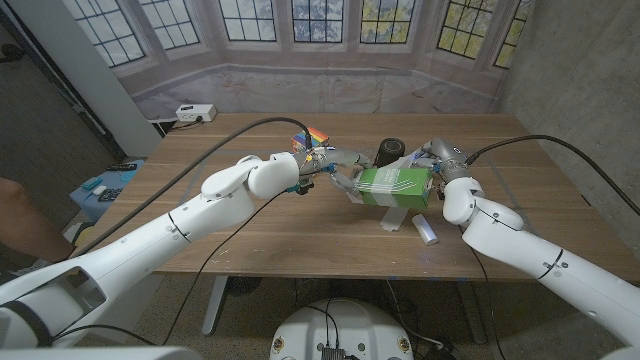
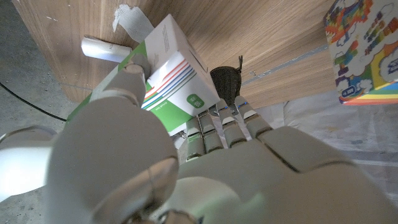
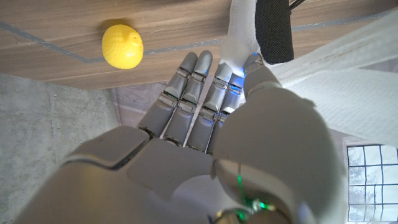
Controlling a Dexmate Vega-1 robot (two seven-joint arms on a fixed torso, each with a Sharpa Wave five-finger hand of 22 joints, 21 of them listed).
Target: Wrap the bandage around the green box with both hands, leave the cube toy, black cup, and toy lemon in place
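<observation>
The green and white box (image 1: 395, 184) is held a little above the table's middle. My left hand (image 1: 325, 164) grips its left end, thumb on the green face (image 2: 174, 81). My right hand (image 1: 440, 162) is at the box's right end, and a white bandage strip (image 3: 239, 28) runs between its thumb and fingers. More bandage (image 1: 393, 220) hangs under the box, its loose end apart from the roll (image 1: 428, 231) on the table, and the roll (image 2: 102, 48) also shows in the left wrist view. The cube toy (image 1: 310, 138) and black cup (image 1: 388, 152) stand just behind. The toy lemon (image 3: 122, 46) lies on the wood.
A white power box (image 1: 195, 113) sits at the table's far left corner (image 1: 215, 125). A person's arm (image 1: 20, 215) shows at the left edge. Cables trail from both arms over the table. The cube toy (image 2: 367, 53) and black cup (image 3: 273, 28) stand close to the hands.
</observation>
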